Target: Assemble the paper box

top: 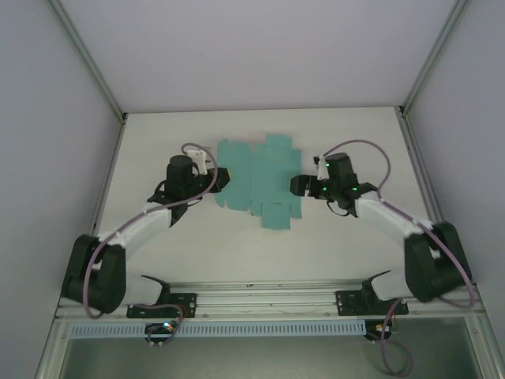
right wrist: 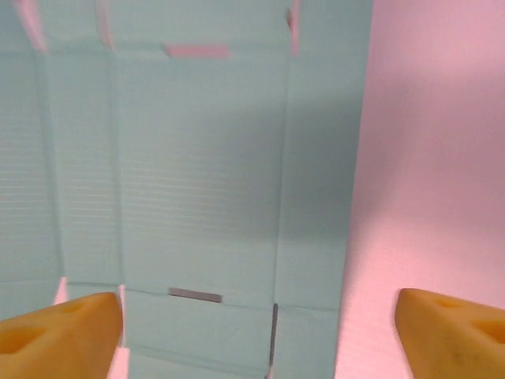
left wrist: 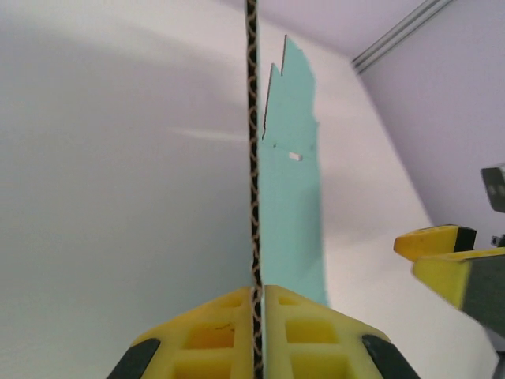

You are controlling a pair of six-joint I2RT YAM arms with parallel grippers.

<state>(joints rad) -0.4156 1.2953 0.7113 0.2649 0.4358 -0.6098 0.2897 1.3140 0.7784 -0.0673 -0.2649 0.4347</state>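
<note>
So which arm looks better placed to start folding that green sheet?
Probably left. The left claw is shut on the paper box at its edge, already holding that flap up. The right claw hangs open over the opposite edge, gripping nothing.

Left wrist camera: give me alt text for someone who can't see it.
The left gripper is shut on the edge of the teal paper box, a sheet seen edge-on as a thin line up the picture. The white table lies behind.

White table [top: 260, 253] at centre. Pale back wall [top: 260, 47] at 12 o'clock, with side walls at 9 [top: 39, 142] and 3 o'clock [top: 473, 134]. Aluminium corner posts at 11 [top: 87, 59] and 1 o'clock [top: 432, 55]. Metal rail [top: 260, 298] along the table's near edge at 6 o'clock.
</note>
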